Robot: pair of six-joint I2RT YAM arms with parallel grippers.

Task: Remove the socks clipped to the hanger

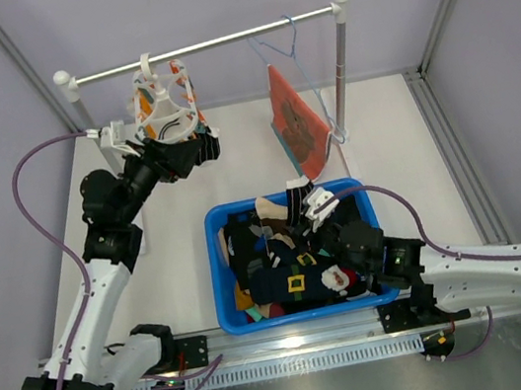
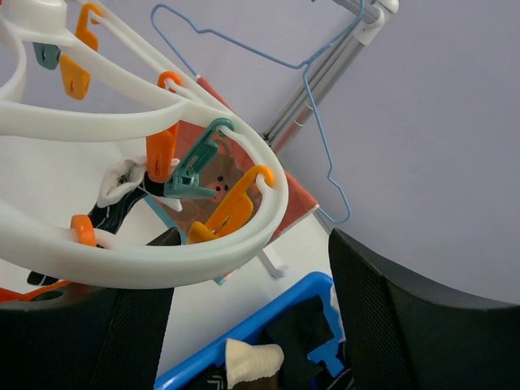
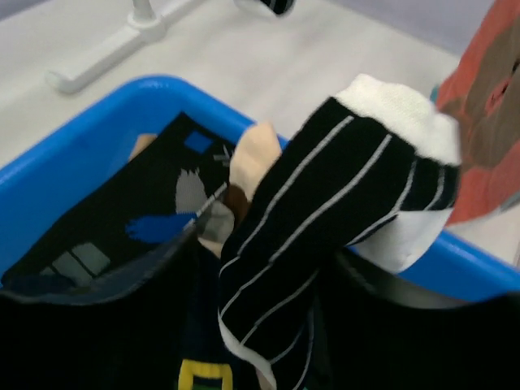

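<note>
1. The left arm [image 1: 103,271] is rising from its base and folding at the elbow toward the rail [image 1: 215,42], holding the left gripper [image 1: 198,141] at the white hanger [image 1: 164,111] hooked there.
2. Its jaws are standing wide apart, grasping nothing, with the hanger's rim crossing just above the gap in the wrist view.
3. A black-and-white sock [image 2: 120,188] is hanging inside the ring, beside an orange peg [image 2: 160,154].
4. The right arm [image 1: 493,271] is stretching low across the table to the blue bin [image 1: 223,281].
5. The right gripper [image 1: 316,206] is opening around a black striped sock [image 3: 325,195] with a white cuff, which is upright above other socks [image 1: 289,275] piled in the bin.
</note>
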